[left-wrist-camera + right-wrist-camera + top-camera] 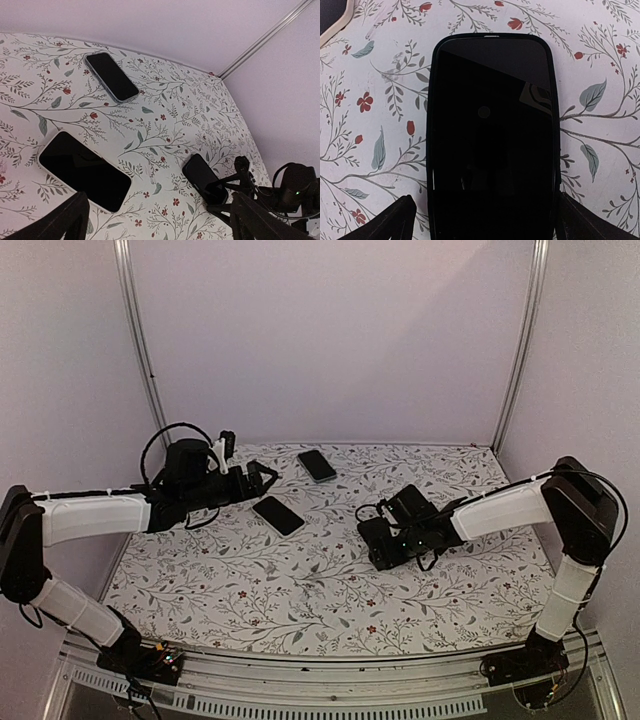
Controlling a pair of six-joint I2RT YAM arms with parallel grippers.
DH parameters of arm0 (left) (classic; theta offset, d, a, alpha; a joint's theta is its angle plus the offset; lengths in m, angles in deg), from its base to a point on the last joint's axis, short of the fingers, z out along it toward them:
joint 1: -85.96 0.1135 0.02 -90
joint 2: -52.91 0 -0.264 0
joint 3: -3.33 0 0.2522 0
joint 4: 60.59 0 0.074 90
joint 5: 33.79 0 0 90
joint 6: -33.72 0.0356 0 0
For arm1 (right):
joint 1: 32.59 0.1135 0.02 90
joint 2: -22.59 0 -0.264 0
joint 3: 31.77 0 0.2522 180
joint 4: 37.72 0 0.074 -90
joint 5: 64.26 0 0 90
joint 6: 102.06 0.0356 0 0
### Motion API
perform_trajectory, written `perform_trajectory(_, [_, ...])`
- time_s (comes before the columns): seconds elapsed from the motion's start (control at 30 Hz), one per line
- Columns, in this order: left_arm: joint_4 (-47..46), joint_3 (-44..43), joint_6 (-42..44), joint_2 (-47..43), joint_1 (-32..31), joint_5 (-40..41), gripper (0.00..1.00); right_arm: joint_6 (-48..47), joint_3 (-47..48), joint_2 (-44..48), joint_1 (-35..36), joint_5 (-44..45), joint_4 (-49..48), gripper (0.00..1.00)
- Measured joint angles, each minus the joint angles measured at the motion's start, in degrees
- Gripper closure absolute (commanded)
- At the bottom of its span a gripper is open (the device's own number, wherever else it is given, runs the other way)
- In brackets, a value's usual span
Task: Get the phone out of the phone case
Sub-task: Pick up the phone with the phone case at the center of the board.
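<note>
Three phones lie on the table [300,610]: a far phone [317,465], a white-edged phone [278,515], and a black-cased phone [490,135] between the right hand [482,222], fingers released. The left hand [157,222] is released too, empty.

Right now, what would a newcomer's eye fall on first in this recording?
Three dark phones on a floral cloth. The open right end effector hangs over a black-cased phone at centre right, which fills its wrist view. The open left end effector points at a white-cased phone mid-table; a third phone lies by the back wall.
</note>
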State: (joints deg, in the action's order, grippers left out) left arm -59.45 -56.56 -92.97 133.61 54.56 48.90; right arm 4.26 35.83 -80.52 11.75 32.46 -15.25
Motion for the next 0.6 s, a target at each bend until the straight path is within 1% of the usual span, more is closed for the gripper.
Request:
perform_trajectory(0.07, [0.26,-0.04,-0.07,0.02,0.00,-0.35,0.01,0.83,0.85,-0.46,0.39,0.66,1.01,0.07])
perform_trajectory(0.2, [0.55,-1.09,-1.11,1.40,0.00,-2.51,0.01,2.40,1.97,-1.44,1.20,2.49,1.99,0.21])
perform_trajectory(0.27, [0.48,-2.19,-1.97,3.43,-0.04,-4.13,0.01,3.19,2.49,-1.99,1.60,3.34,2.25,0.25])
perform_trajectory(0.37, [0.52,-2.86,-3.69,6.73,-0.17,-6.16,0.01,5.09,4.26,-2.86,2.62,5.22,4.22,0.26])
perform_trajectory(0.5, [1.05,-3.45,-5.44,10.95,-1.07,-7.43,0.01,7.37,8.83,-5.25,4.72,9.53,9.75,0.22])
perform_trajectory(0.6, [1.36,-4.35,-7.08,13.46,-2.58,-7.82,0.01,9.09,12.66,-7.45,6.05,12.11,14.03,0.22])
